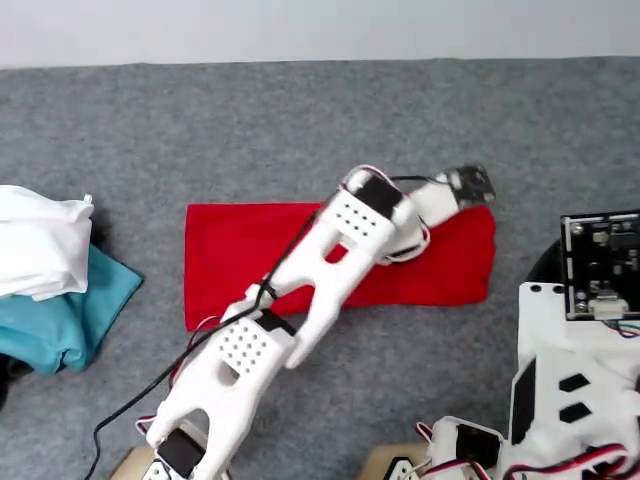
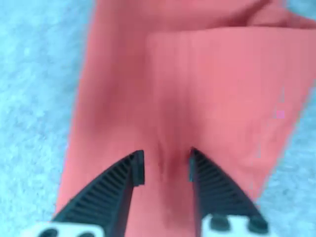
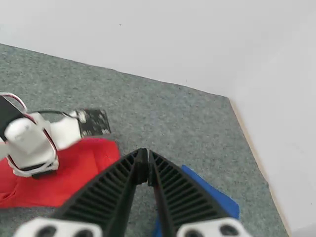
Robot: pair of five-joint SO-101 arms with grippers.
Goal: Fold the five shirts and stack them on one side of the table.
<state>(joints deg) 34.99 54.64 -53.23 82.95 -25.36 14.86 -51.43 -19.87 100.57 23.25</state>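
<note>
A red shirt (image 1: 240,260) lies folded into a long rectangle in the middle of the grey table. My left arm stretches across it, and my left gripper (image 1: 425,220) points down at its right end. In the left wrist view that gripper (image 2: 165,160) is open, its black fingertips (image 2: 136,165) resting on the red cloth (image 2: 207,89) with a dark crease between them. My right gripper (image 3: 147,159) is shut on nothing, held above the table near its right edge. Beneath it shows a blue cloth (image 3: 215,197).
A white shirt (image 1: 40,245) lies on a teal shirt (image 1: 70,320) at the table's left edge. The right arm (image 1: 570,380) is tucked back at the front right corner. A pale wall (image 3: 197,39) bounds the far side.
</note>
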